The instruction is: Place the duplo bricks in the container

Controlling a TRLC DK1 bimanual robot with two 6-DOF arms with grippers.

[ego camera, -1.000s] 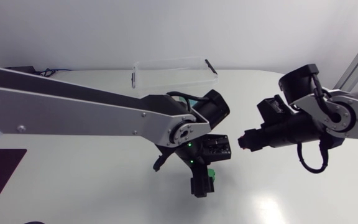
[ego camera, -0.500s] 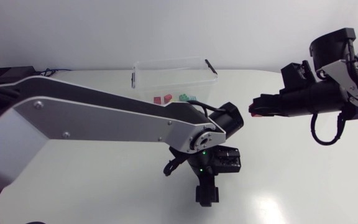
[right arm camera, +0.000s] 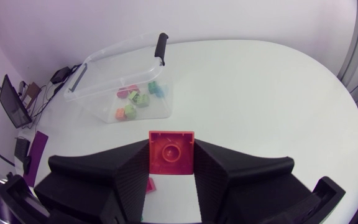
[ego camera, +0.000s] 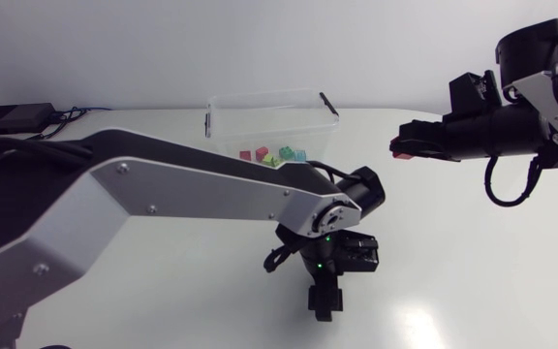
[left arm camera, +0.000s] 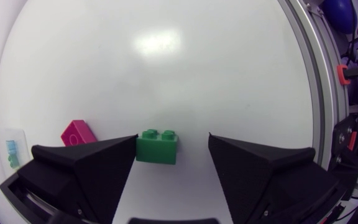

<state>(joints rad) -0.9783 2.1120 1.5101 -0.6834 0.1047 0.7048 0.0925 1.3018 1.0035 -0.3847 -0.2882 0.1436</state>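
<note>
Seen from the left wrist, a green brick (left arm camera: 157, 147) lies on the white table between the fingers of my left gripper (left arm camera: 173, 142). That gripper is open: one finger is at the brick's side, the other stands clear of it. A magenta brick (left arm camera: 78, 132) lies just beyond one finger. In the head view my left gripper (ego camera: 323, 301) points down near the table's front and hides both bricks. My right gripper (ego camera: 398, 148) hovers at the right, shut on a red brick (right arm camera: 171, 152). The clear container (ego camera: 269, 121) at the back holds several bricks.
The container's black-handled rim (right arm camera: 160, 45) faces my right gripper across bare white tabletop. My left arm's long silver link (ego camera: 163, 184) spans the table from the left edge to the middle, just in front of the container.
My left gripper has moved toward the table's front and its fingers have narrowed around the green brick. My right arm has risen and drawn back to the right with the red brick.
</note>
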